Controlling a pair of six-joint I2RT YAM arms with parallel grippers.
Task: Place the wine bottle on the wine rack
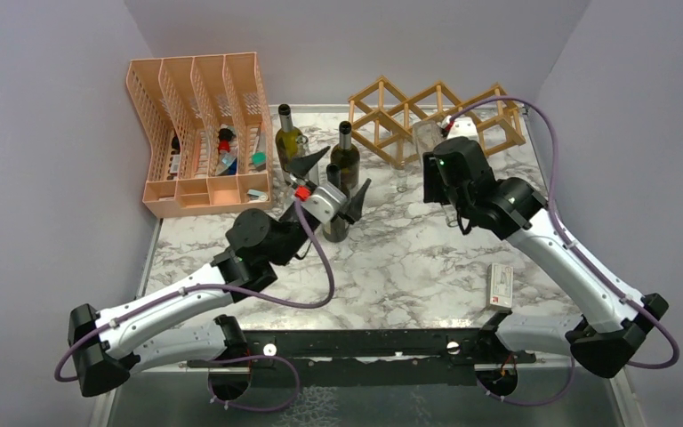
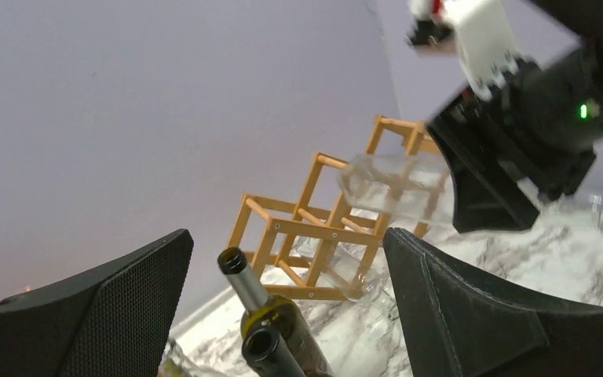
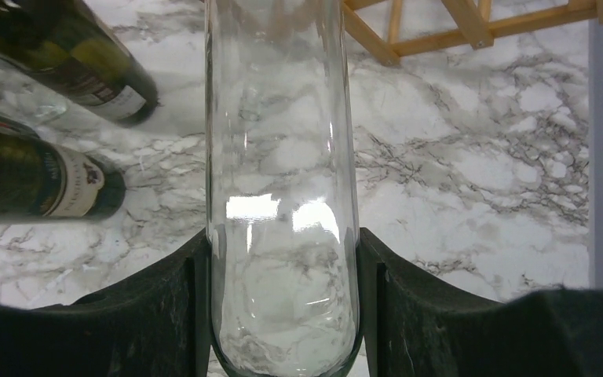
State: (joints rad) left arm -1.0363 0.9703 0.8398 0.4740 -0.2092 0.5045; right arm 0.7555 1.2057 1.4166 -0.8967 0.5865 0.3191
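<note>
Marble table, right hand gripping clear bottle

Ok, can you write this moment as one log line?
right gripper: shut on clear bottle | clear bottle: by rack, not in it | left gripper: open, by green bottles

Dark bottles crowd wine rack left approach; centre tabletop seemingly open.

Marble-patterned table, white with grey veining. Far left corner: peach mesh file organizer. Far edge, right of centre: light-wood lattice wine rack. Between them, three dark wine bottles stand upright, close together: far bottle, middle bottle, near bottle. Near the right front edge: small white box, lying flat.
</note>
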